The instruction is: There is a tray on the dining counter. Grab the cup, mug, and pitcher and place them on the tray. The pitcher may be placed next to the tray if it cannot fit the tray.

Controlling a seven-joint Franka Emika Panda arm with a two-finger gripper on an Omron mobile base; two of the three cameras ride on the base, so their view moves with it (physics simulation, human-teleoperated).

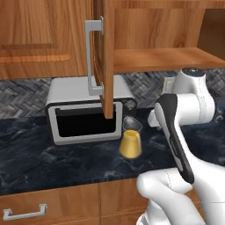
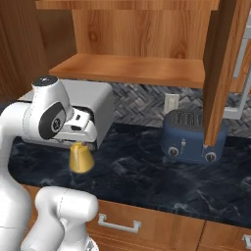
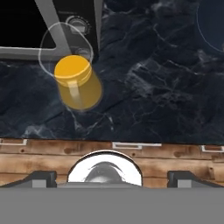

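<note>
pitcher (image 1: 131, 142): parked upright on the black counter (image 1: 52, 162), just in front of the microwave's (image 1: 83, 110) right corner
gripper (image 3: 112, 176): jaws spread wide, nothing clamped, held above the counter edge, pitcher not touched
toaster (image 2: 194, 137): seen off to the right

- Premises: a domestic kitchen, rendered.
- Landmark: a black, white-veined stone counter (image 1: 52, 149) running along the wall.
- On the counter: a silver microwave (image 1: 85, 110) against the wall, a blue toaster (image 2: 194, 136) further along, and a glass pitcher (image 1: 131, 139) with an orange-yellow body just in front of the microwave.
- Behind the counter: a grey herringbone backsplash (image 2: 142, 105) with a wall socket (image 2: 170, 102).
- Above the counter: wooden cabinets; two doors stand open, showing a shelf (image 2: 132, 68).
- Below the counter: wooden drawers with metal handles (image 2: 119, 223).
</note>
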